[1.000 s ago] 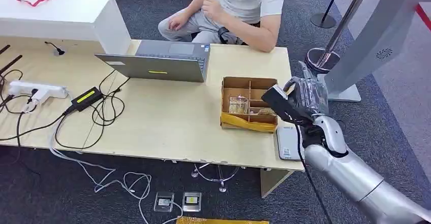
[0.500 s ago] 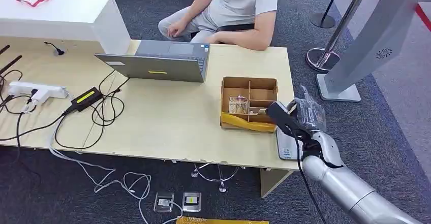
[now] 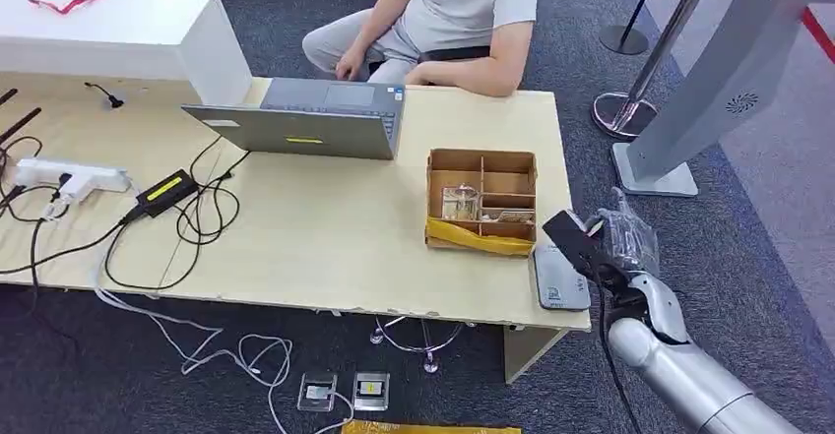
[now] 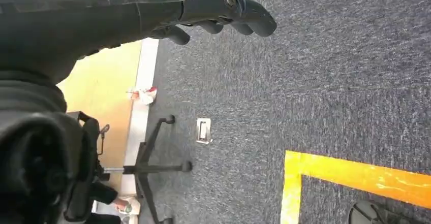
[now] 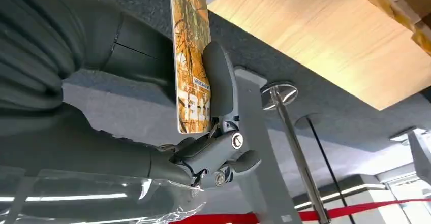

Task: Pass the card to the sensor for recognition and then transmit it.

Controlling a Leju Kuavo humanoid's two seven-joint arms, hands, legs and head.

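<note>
One wide desk (image 3: 325, 247) carries everything here: a grey laptop (image 3: 305, 119) in front of a seated person (image 3: 448, 16), a cardboard box (image 3: 481, 201) with dividers, and a flat grey sensor (image 3: 559, 279) lying at the desk's near right corner. Just beside that corner the right hand (image 3: 612, 247) hangs off the desk edge, next to the sensor rather than over it. It pinches the card (image 5: 190, 56) between thumb and fingers, the card standing on edge with its printed face showing in the wrist view. The left hand (image 4: 213, 10) hangs over the carpet with its fingers loosely apart and nothing in them.

The likely trouble is a missed reading: held edge-on and off to one side, the card may never face the sensor flat. A thin pinch could also let it slip onto the floor.
</note>
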